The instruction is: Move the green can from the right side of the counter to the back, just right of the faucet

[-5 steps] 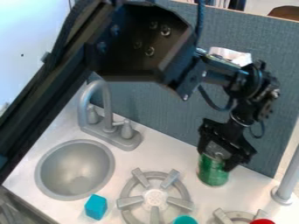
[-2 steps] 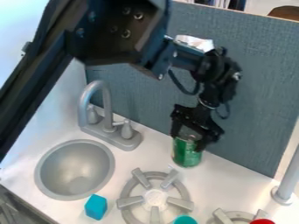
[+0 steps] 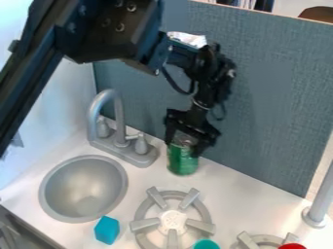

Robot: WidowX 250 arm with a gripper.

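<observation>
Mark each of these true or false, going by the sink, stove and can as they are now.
1. The gripper is closed around the upper part of the green can. True.
2. The blue block lies in the sink. False: the block is on the counter beside it.
3. The faucet stands behind the sink. True.
4. The green can lies on its side. False: it is upright.
5. The green can touches the faucet. False: they are apart.
</observation>
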